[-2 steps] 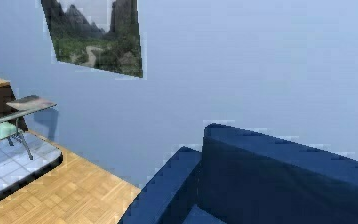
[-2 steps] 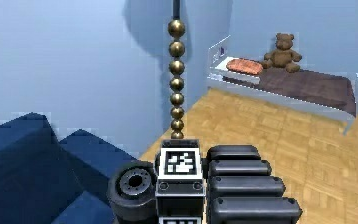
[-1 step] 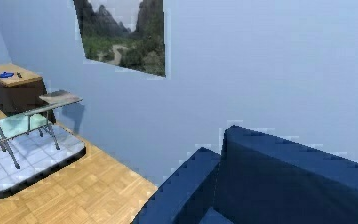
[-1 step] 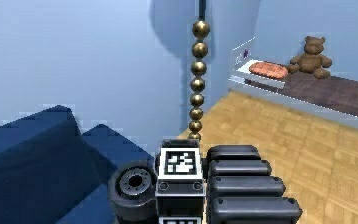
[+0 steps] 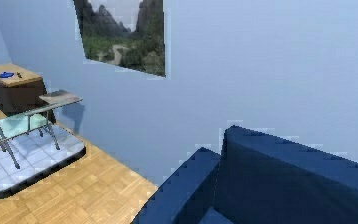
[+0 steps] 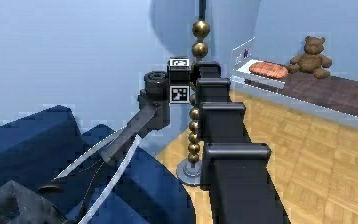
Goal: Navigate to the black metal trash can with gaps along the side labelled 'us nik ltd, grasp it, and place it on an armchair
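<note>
A dark mass (image 6: 19, 206), judged to be the can, was seen at the arm side view's lower left, at the far end of the gripper (image 6: 72, 198) and against the blue armchair (image 6: 37, 140). Whether anything was held could not be told, nor how the fingers were set. A metal can with gapped sides would be expected to be stiff, fairly light and smooth. The rim or a gap's edge would best be taken, and tipping on the soft seat guarded against.

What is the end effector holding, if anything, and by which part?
It cannot be told: the end effector reaches a dark object at the blue armchair.
</note>
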### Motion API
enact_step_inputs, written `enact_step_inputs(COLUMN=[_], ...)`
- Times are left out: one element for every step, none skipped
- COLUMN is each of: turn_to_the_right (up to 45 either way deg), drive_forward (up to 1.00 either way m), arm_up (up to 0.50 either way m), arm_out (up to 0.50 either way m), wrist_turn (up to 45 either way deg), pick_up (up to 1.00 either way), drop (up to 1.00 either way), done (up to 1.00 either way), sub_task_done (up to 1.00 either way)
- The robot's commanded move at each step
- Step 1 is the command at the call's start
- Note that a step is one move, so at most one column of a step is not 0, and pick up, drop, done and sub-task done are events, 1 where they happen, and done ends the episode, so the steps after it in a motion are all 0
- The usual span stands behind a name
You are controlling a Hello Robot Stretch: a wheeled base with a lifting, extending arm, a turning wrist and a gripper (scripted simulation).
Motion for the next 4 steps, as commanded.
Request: enact_step_inputs(turn_to_the_right=[0.0, 0.0, 0.0, 0.0], drive_forward=[0.0, 0.0, 0.0, 0.0], arm_up=[0.0, -0.34, -0.32, 0.0], arm_out=[0.0, 0.0, 0.0, 0.0], wrist_turn=[39.0, 0.0, 0.0, 0.0], pick_up=[0.0, 0.0, 0.0, 0.0], drop=[0.0, 0.0, 0.0, 1.0], done=[0.0, 0.0, 0.0, 0.0], sub_task_done=[0.0, 0.0, 0.0, 0.0])
